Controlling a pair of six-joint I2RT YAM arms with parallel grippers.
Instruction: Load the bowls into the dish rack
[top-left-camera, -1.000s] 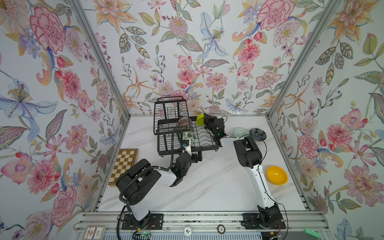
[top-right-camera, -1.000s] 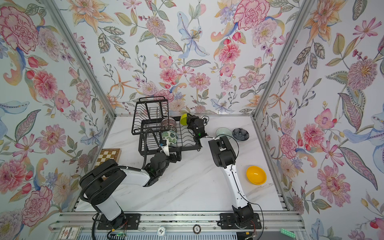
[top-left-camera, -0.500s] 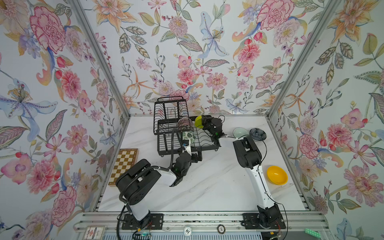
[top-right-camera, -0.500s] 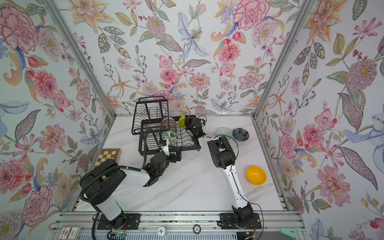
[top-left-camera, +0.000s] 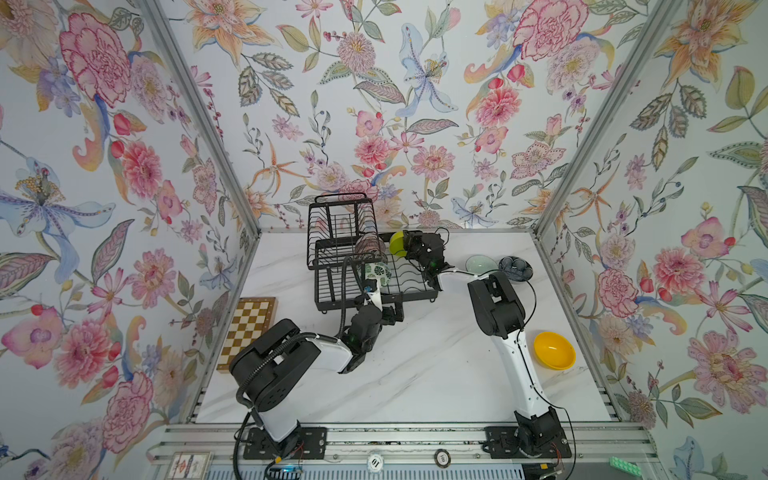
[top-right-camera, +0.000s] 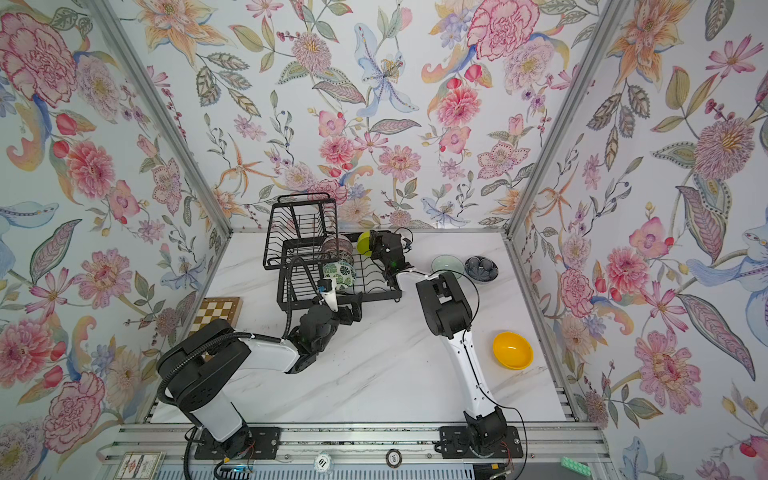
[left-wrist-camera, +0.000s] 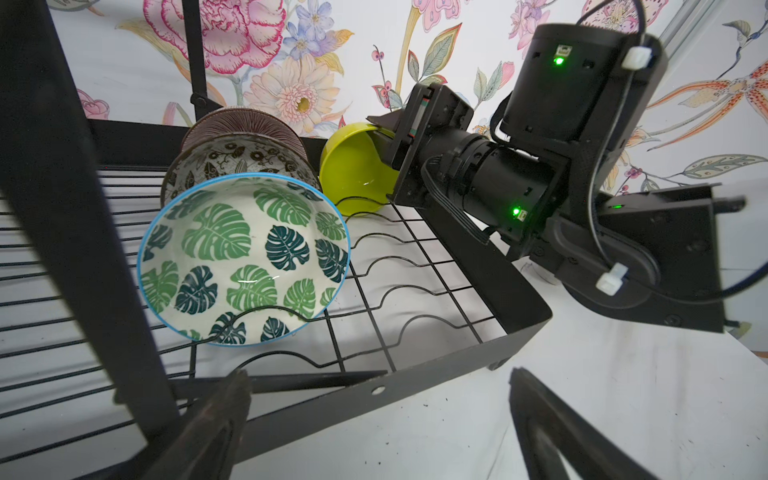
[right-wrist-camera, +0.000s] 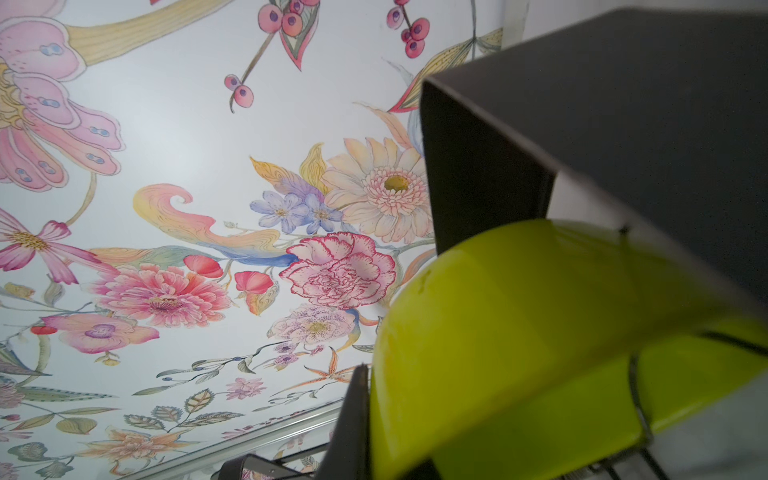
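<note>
Three bowls already stand in the dish rack (left-wrist-camera: 457, 345): pink ribbed (left-wrist-camera: 245, 120), black-and-white (left-wrist-camera: 241, 160), leaf-print (left-wrist-camera: 245, 257). Lime bowl (left-wrist-camera: 357, 174) sits at its far end, right tool (top-left-camera: 407, 246) pinching the rim. Celadon (top-left-camera: 481, 264), dark blue (top-left-camera: 515, 268) and orange (top-left-camera: 554, 350) wait on the table (top-left-camera: 415, 374). Left tool (left-wrist-camera: 378, 399) is spread, empty.

both top views overhead, facing down, wrist views near dish rack (left-wrist-camera: 457, 362)

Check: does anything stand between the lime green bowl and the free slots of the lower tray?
Nothing visible does. The lime green bowl, held at its rim by the right gripper, is at the dish rack's far end; the wire slots beside it are bare, and the leaf-print bowl stands aside.
</note>
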